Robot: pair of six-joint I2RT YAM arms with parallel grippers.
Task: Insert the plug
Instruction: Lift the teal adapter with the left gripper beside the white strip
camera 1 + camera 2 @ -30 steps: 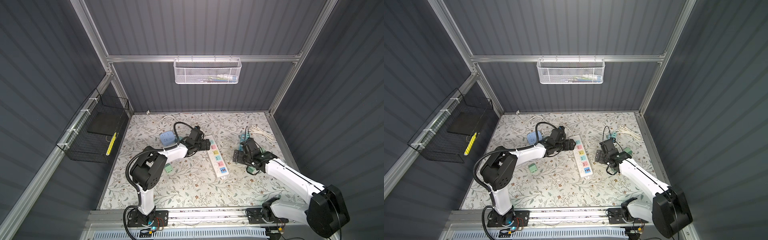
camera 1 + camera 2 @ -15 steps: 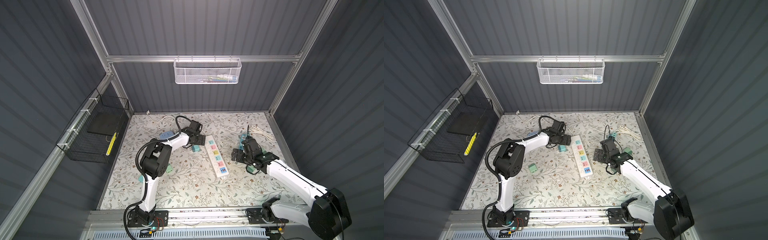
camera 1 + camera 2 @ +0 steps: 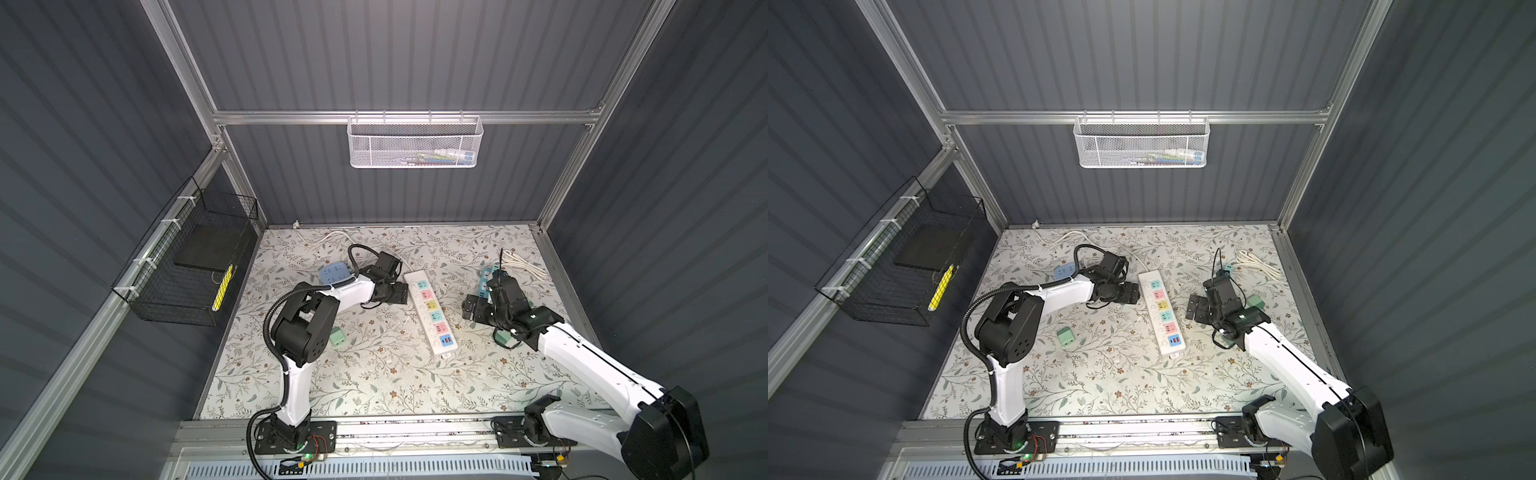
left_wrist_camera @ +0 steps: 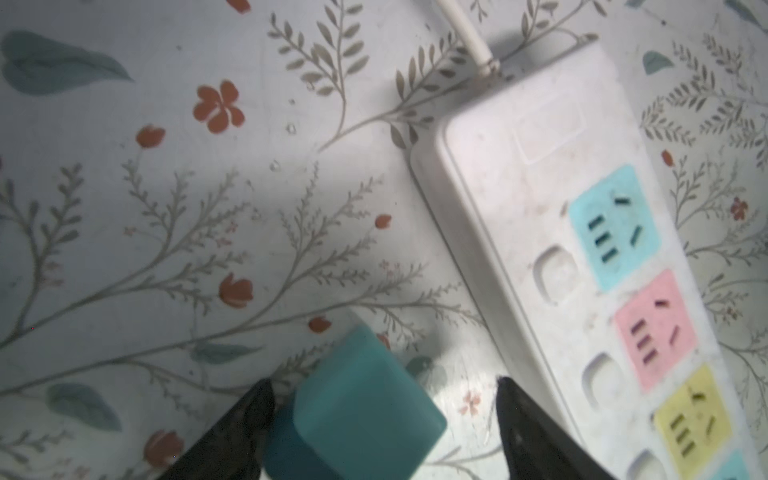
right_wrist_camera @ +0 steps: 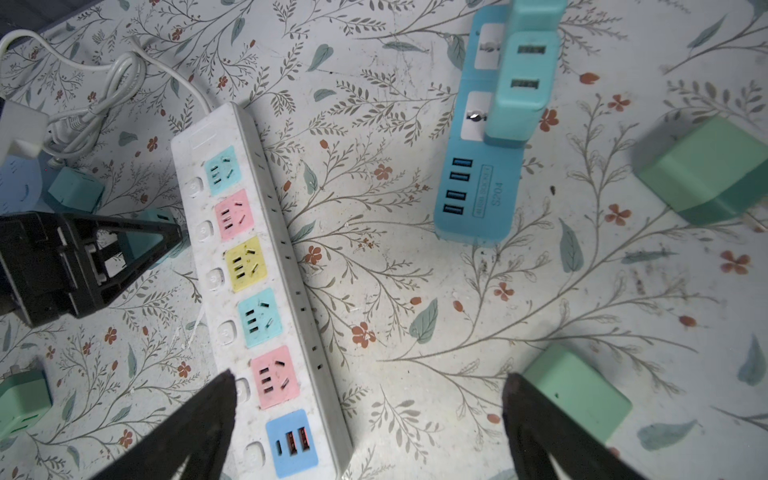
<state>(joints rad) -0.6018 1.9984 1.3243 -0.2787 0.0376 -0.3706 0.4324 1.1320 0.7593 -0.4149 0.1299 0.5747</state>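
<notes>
The teal plug (image 4: 365, 411) is lying on the flowered table (image 4: 124, 208) between the fingers (image 4: 245, 419) of the left gripper (image 4: 384, 381), just beside the white power strip (image 4: 582, 249). The jaws are standing partly open around it. The plug is sitting close against one finger, possibly touching it, though blur there is hiding the contact. A clear gap is showing before the other finger, so nothing is clamped.

Only the left wrist view is showing that gap; in both top views the gripper body is covering the plug. The right wrist view is showing the left gripper side-on, its tip lying near the strip's pink socket (image 5: 233, 215).

The left arm (image 3: 349, 291) is reaching low and forward, its forearm stretching toward the strip's corded end. The right gripper (image 5: 370, 374) is hanging above the table on the strip's other side, jaws spread wide and holding nothing.
</notes>
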